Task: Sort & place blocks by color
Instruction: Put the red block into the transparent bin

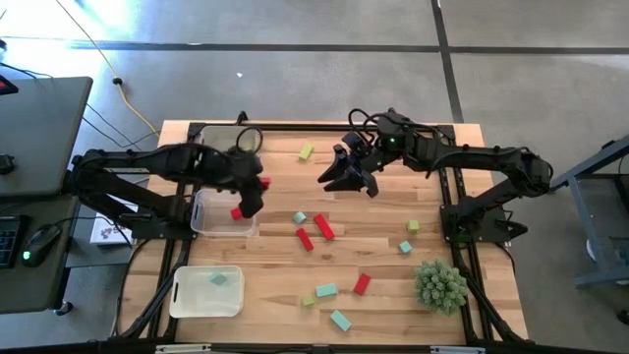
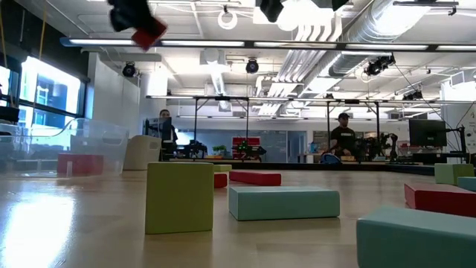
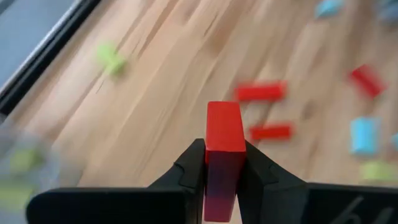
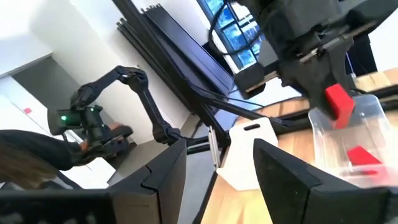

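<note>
My left gripper [image 1: 257, 189] is shut on a red block [image 3: 224, 143] and hangs over the right rim of a clear bin [image 1: 201, 221]. Another red block [image 1: 236, 213] lies inside that bin. The right wrist view shows the held block [image 4: 339, 102] above the bin [image 4: 367, 118]. My right gripper [image 1: 344, 177] stands open over the far middle of the table with nothing between its fingers [image 4: 165, 174]. Red, teal and yellow-green blocks lie loose on the table, among them a red bar [image 1: 323, 227] and a teal one [image 1: 325, 290]. My left gripper pinches the red block by two opposite side faces [image 3: 224, 163] between its two fingers [image 3: 193, 167]. The fingers slant downward from the table's left. The block's free end [image 3: 222, 112] sticks out past the fingertips. It is lifted clear of bin and table.
A second clear bin [image 1: 187, 300] at the near left holds a teal block [image 1: 218, 279]. A spiky green plant ball [image 1: 439, 285] sits at the near right. A yellow-green block [image 1: 307, 151] lies near the far edge. Bare wood lies between the bins and the loose blocks.
</note>
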Action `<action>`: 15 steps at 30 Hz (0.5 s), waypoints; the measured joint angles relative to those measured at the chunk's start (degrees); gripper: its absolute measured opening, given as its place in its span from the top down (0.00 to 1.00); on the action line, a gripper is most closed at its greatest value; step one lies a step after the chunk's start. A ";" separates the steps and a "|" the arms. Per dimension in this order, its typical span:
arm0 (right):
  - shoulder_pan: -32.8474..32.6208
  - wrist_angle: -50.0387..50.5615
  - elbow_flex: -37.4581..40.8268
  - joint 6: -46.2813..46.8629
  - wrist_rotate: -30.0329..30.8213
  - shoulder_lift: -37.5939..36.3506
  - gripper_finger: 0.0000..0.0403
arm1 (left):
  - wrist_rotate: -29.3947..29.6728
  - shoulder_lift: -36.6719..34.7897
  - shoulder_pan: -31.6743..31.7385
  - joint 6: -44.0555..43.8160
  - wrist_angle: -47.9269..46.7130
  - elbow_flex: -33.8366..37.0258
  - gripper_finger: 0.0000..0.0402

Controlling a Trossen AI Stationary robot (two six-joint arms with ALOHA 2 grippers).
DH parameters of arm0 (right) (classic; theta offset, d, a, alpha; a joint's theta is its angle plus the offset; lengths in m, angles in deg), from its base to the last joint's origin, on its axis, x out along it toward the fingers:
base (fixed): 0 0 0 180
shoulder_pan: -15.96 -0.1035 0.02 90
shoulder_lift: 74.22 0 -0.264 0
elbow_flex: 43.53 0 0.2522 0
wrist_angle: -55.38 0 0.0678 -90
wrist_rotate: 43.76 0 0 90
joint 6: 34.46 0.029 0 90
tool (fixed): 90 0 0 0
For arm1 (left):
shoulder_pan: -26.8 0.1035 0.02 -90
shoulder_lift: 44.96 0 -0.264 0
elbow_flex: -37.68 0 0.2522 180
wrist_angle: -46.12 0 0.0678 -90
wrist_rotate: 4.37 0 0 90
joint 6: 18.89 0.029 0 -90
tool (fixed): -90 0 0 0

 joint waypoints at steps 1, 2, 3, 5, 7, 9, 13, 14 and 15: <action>0.04 0.72 0.00 -0.02 -0.02 0.00 0.57 | 0.63 0.08 0.00 -1.24 -2.61 0.00 0.91; 0.02 1.51 0.00 -0.08 -0.02 0.00 0.57 | 1.03 0.42 0.00 -2.48 -4.80 0.00 0.91; 0.01 2.42 0.00 -0.40 -0.02 0.00 0.57 | 1.21 0.89 0.00 -3.65 -6.85 0.00 0.91; 0.00 4.41 0.00 -1.65 -0.03 0.00 0.57 | 1.23 1.62 0.00 -5.60 -10.10 0.02 0.91; -0.02 6.54 -0.02 -2.59 -0.04 0.00 0.57 | 0.98 2.13 0.00 -6.77 -12.02 0.03 0.91; -0.02 8.40 -0.02 -2.80 0.51 0.02 0.57 | 0.03 2.80 0.00 -7.59 -12.42 0.93 0.91; -0.02 11.70 -0.02 -3.04 3.83 0.04 0.57 | -1.84 3.35 0.00 -9.03 -12.67 4.87 0.90; -0.02 12.26 -0.02 -3.04 4.55 0.04 0.57 | -2.02 3.35 0.00 -9.72 -12.69 6.05 0.90; -0.02 12.71 -0.02 -3.06 5.20 0.04 0.57 | -2.05 3.35 0.00 -10.56 -12.42 7.26 0.90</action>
